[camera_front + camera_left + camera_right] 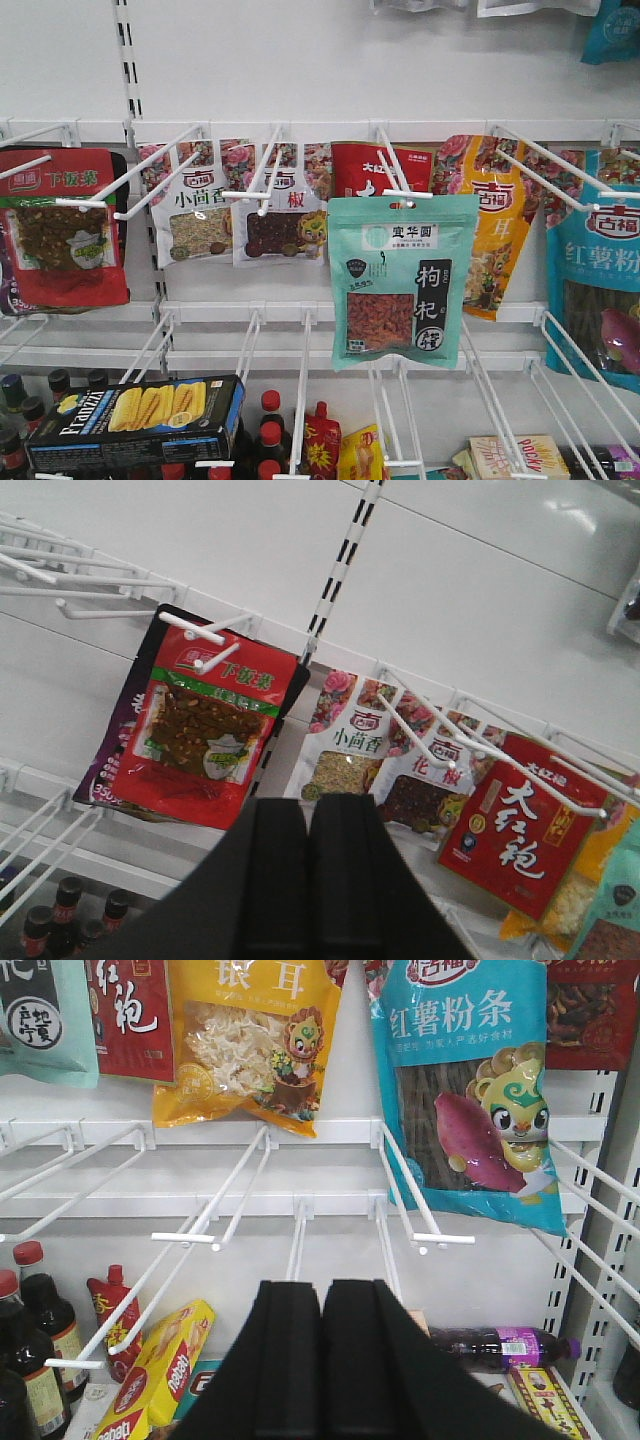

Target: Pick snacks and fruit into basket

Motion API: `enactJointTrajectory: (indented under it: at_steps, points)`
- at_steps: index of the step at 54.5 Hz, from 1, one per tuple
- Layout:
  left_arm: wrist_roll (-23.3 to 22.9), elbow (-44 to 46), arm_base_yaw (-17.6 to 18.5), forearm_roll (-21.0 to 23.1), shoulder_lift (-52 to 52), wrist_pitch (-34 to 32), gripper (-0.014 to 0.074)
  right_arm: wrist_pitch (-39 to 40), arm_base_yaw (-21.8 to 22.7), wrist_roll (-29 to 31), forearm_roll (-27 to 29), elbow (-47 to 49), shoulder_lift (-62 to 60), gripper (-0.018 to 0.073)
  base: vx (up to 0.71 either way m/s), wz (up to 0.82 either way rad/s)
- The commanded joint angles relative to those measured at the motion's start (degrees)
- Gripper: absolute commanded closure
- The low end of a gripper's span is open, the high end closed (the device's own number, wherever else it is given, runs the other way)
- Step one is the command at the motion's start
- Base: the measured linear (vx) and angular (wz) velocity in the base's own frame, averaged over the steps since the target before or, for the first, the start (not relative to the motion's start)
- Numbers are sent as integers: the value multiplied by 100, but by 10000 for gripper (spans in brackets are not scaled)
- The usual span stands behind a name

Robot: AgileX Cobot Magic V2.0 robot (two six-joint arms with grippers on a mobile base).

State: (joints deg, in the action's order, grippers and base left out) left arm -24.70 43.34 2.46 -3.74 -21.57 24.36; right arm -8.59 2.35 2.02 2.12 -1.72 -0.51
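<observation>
Pincers: left gripper [310, 880] and right gripper [322, 1360] both clamped together, empty. I see mint-green pouch [402, 280] hanging from hook [395, 172], biscuit box [135, 420] lower left.

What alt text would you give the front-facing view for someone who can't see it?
A mint-green pouch of dried red berries hangs from a white peg hook at the center of a white store rack, other pouches beside it. At lower left, a black-and-blue biscuit box lies beside dark bottles.
</observation>
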Motion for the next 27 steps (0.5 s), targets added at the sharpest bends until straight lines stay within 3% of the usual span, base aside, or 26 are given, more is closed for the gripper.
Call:
enactJointTrajectory:
  at_steps: [1, 7, 9, 11, 16, 21, 27]
  points:
    - [952, 150, 35, 879, -97, -560, 594, 480, 1, 53, -49, -68, -64, 567, 0, 0]
    - [2866, 126, 35, 2504, -152, -969, 594, 480, 1, 53, -49, -68, -64, 567, 0, 0]
    - [3836, 126, 35, 3312, -213, -1110, 594, 480, 1, 53, -49, -68, -64, 567, 0, 0]
    - [4504, 126, 35, 3891, -261, -1191, 594, 480, 1, 53, -49, -68, -64, 567, 0, 0]
    - [5936, 126, 35, 5463, -455, -1291, 594, 480, 1, 53, -49, -68, -64, 567, 0, 0]
    - [6675, 126, 35, 6792, -680, -1269, 594, 480, 1, 53, -49, -68, -64, 567, 0, 0]
    - [6774, 125, 35, 7374, -953, -1270, 594, 480, 1, 53, -49, -68, -64, 567, 0, 0]
